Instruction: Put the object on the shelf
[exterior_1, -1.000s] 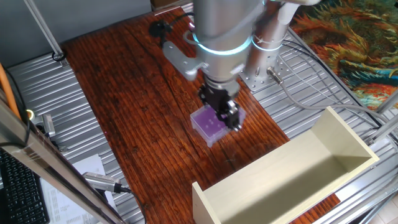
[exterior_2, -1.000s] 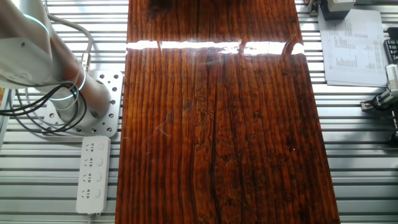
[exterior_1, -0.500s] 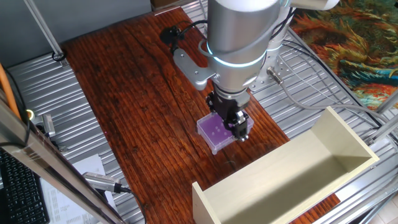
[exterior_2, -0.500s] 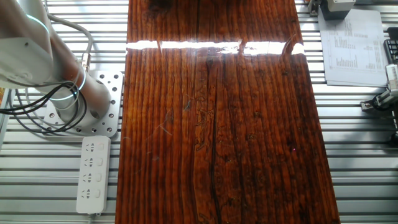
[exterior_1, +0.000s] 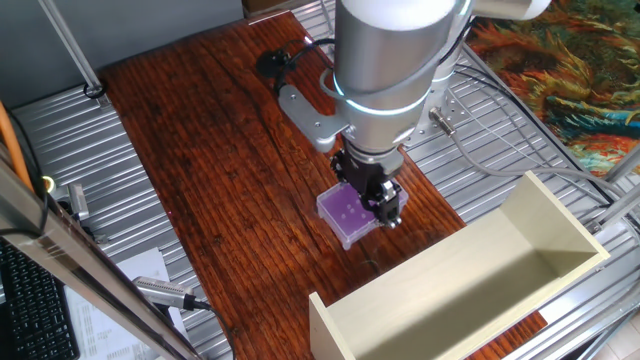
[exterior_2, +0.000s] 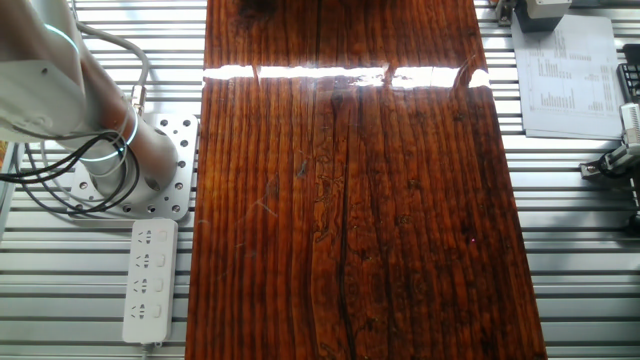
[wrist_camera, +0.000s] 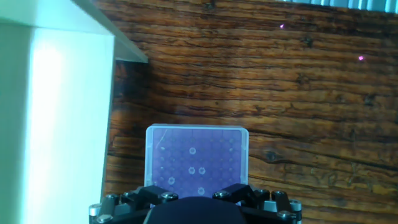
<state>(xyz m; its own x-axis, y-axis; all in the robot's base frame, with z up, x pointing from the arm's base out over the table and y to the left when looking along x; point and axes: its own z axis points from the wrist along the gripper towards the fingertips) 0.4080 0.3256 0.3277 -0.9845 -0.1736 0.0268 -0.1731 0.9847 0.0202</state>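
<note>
The fingers pinch the purple box on or above the wooden surface, near its right edge, just beside the cream shelf.

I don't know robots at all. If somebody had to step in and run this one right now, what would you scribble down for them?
Gripper: closed on the near end of the purple box.
Purple box: on or above the wooden table, which of the two cannot be told, dotted top facing up, not in the shelf.
Shelf: cream open box close beside the purple box, nothing visible inside.
Done: the arm has gripped the box; whether it is lifted yet cannot be told.
Left: carry the box over and set it in the shelf.
</note>
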